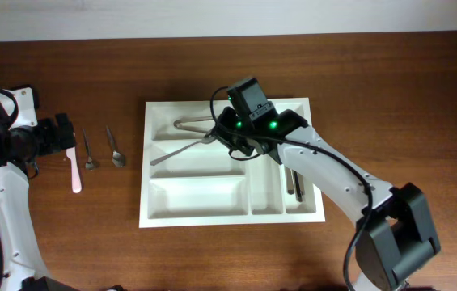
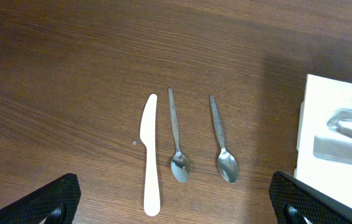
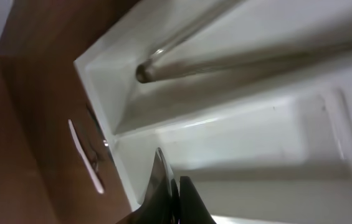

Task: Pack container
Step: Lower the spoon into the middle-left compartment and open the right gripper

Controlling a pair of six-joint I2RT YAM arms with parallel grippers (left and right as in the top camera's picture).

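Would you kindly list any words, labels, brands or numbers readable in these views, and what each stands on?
None can be read. The cutlery tray, the white plastic knife and the two spoons show no lettering; any stamp on their handles is too small to tell.

The left wrist view cuts off most of the container [image 2: 341,102]

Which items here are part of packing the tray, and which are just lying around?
Part of the job: container; metal tongs and dark utensil inside it; metal utensil held by the right gripper; plastic knife, spoon beside it and spoon nearer the container, waiting on the table.
Just lying about: nothing that shows.
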